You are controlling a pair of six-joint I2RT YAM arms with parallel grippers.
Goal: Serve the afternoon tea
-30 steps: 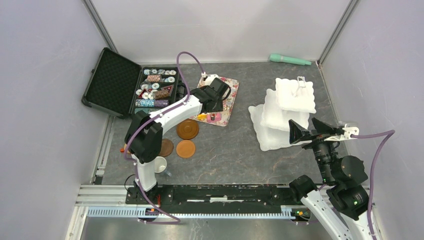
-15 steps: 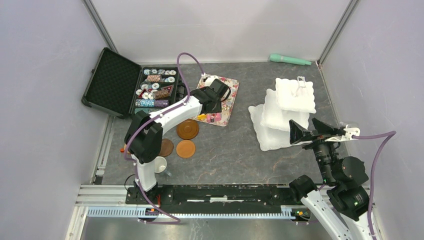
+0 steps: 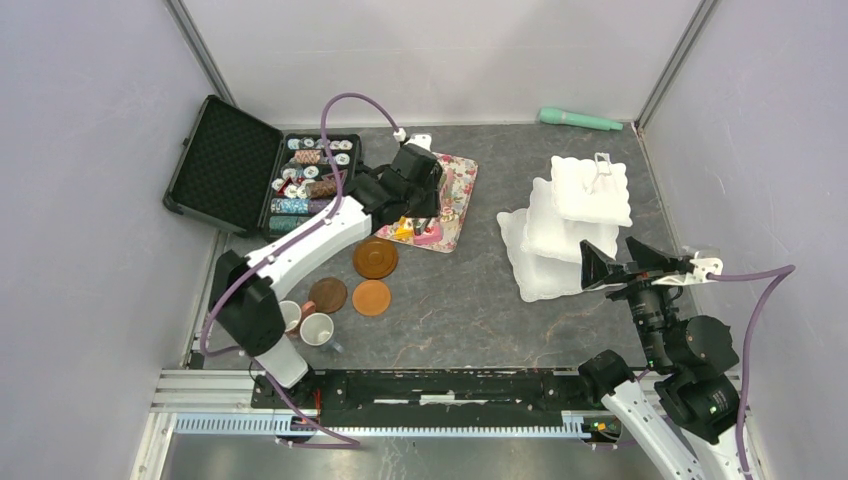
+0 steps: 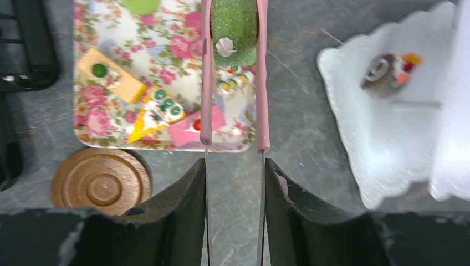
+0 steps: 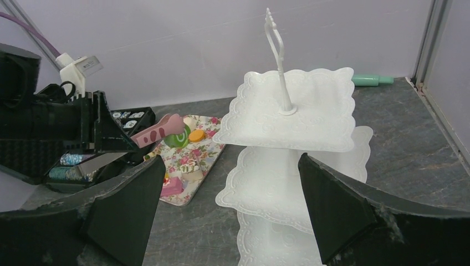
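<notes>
My left gripper (image 3: 412,196) (image 4: 234,166) is shut on pink-tipped metal tongs (image 4: 206,83). The tongs grip a green toy pastry (image 4: 235,25) above the far edge of the floral tray (image 3: 455,215); the pastry also shows in the right wrist view (image 5: 177,138). Several toy pastries (image 4: 152,108) lie on the tray. The white three-tier stand (image 3: 570,225) stands at the right, with a brown pastry (image 4: 388,69) on its lowest tier. Three brown saucers (image 3: 375,258) and two mugs (image 3: 318,328) sit near the left arm's base. My right gripper (image 3: 625,262) (image 5: 230,166) is open and empty, facing the stand.
An open black case of poker chips (image 3: 305,180) lies at the back left beside the tray. A green stick-like object (image 3: 580,120) lies against the back wall. Pale walls close in the table on three sides.
My left arm has swung its base link leftward and drawn the gripper slightly back and left over the tray, with the tongs in it. The second mug came into view. The right arm stayed still.
</notes>
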